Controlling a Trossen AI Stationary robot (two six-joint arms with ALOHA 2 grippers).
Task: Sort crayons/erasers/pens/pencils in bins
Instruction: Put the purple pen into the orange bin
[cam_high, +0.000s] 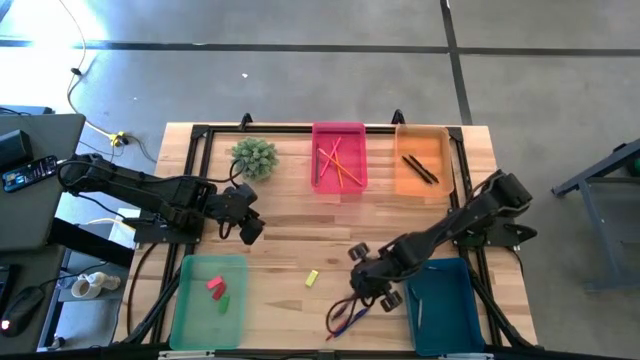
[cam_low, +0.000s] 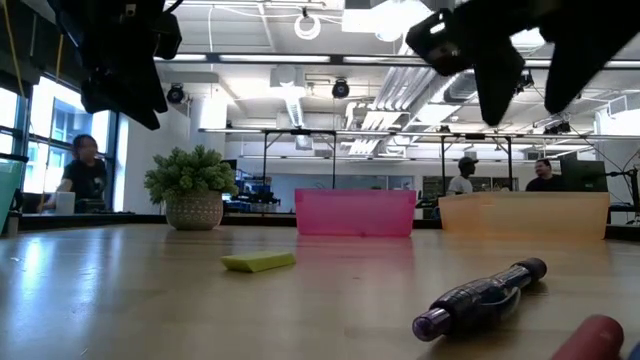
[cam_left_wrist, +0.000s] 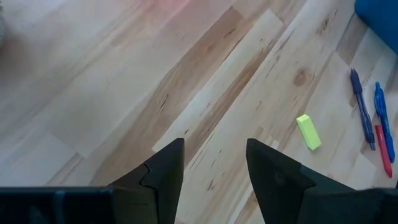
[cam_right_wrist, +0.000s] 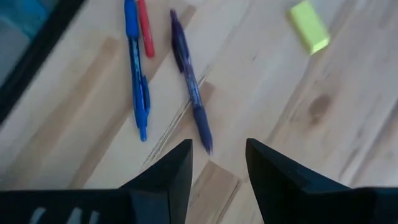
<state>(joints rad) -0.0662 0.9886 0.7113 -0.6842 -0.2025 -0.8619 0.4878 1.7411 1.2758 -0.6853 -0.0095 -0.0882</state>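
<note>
Four bins (cam_high: 436, 132) framed the table, each apparently meant for one kind of item. At the left, the green bin (cam_high: 185, 310) already held three erasers (cam_high: 217, 290), so the yellow eraser (cam_high: 312, 278) lying loose mid-table probably belonged there. The left gripper (cam_high: 247, 222) hung above bare wood with its fingers spread and nothing between them, looking toward that eraser. Farther right, the pink bin (cam_high: 325, 133) held pencils (cam_high: 334, 163). Two pens (cam_high: 345, 318) and a red crayon lay together near the front edge. The right gripper (cam_high: 365, 283) hovered over them, fingers apart and empty, likely lining up on the purple pen (cam_right_wrist: 191, 83). The teal bin (cam_high: 455, 305) sat just beside it.
</note>
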